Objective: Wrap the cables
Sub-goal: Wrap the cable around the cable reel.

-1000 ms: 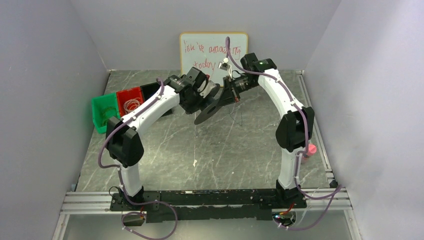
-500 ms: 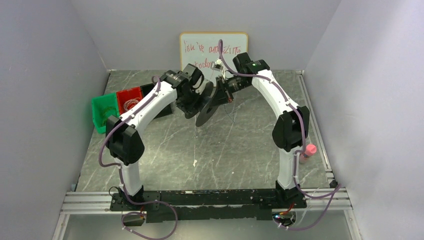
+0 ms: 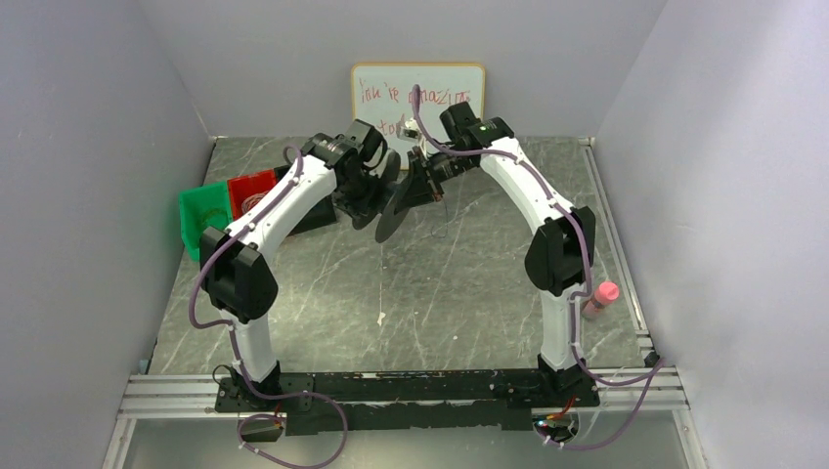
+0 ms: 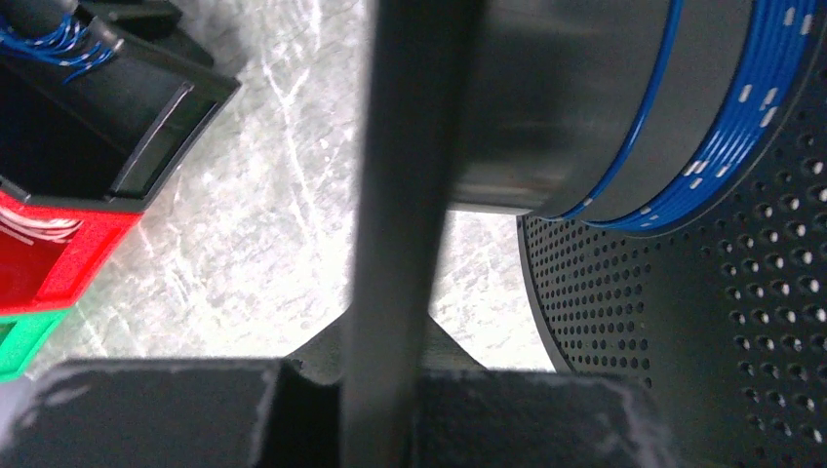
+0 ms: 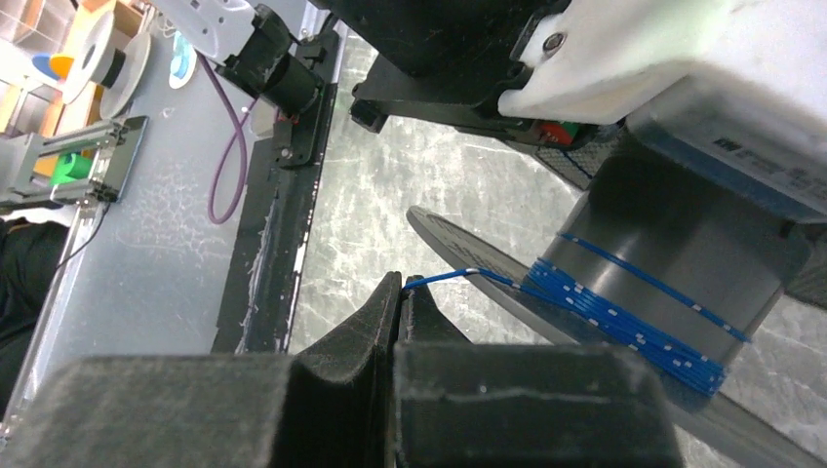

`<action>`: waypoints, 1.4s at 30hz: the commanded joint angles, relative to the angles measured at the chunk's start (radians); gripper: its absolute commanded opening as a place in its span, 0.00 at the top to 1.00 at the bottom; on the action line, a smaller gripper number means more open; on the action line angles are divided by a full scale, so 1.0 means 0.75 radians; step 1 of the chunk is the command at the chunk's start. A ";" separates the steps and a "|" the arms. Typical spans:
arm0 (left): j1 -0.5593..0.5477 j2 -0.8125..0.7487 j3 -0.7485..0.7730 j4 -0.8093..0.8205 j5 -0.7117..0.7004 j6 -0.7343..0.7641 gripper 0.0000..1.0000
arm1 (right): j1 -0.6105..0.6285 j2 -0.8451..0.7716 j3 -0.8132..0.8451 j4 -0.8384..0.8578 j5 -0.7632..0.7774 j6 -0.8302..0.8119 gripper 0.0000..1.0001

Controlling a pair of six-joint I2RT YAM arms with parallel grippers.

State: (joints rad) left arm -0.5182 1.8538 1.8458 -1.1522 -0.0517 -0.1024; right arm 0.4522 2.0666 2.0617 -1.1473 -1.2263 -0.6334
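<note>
Both arms now sit further left; the left gripper (image 4: 385, 390) clamps the black perforated plastic spool (image 4: 683, 322), and the right gripper (image 5: 398, 289) pinches the thin blue cable (image 5: 453, 275).

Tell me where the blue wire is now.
In the right wrist view, the blue wire is wound round the grey spool at right, its end pinched by the right gripper; overhead, the spool hangs above the table, far centre.

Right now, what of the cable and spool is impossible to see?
- Right wrist: the end of the cable, hidden inside the shut right gripper.
- Left wrist: fingertips of the left gripper, blocked by the blurred flange of the spool.
- Top external: spool hub hidden behind both grippers.
</note>
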 commanded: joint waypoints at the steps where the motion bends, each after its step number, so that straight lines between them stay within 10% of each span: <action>1: 0.156 -0.095 0.119 0.444 -0.295 -0.329 0.98 | 0.130 0.014 -0.024 -0.427 -0.072 -0.012 0.99; 19: 0.184 -0.041 0.157 0.399 -0.598 -0.423 0.98 | 0.204 0.019 -0.006 -0.462 -0.111 -0.065 0.99; 42: 0.650 -0.237 0.183 0.527 0.332 -0.655 0.98 | 0.198 0.101 -0.039 -0.464 -0.082 -0.080 0.99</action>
State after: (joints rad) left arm -0.1638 1.7485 1.8858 -1.1419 0.2947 -0.5331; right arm 0.5751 2.1345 2.0670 -1.1519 -1.2400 -0.7113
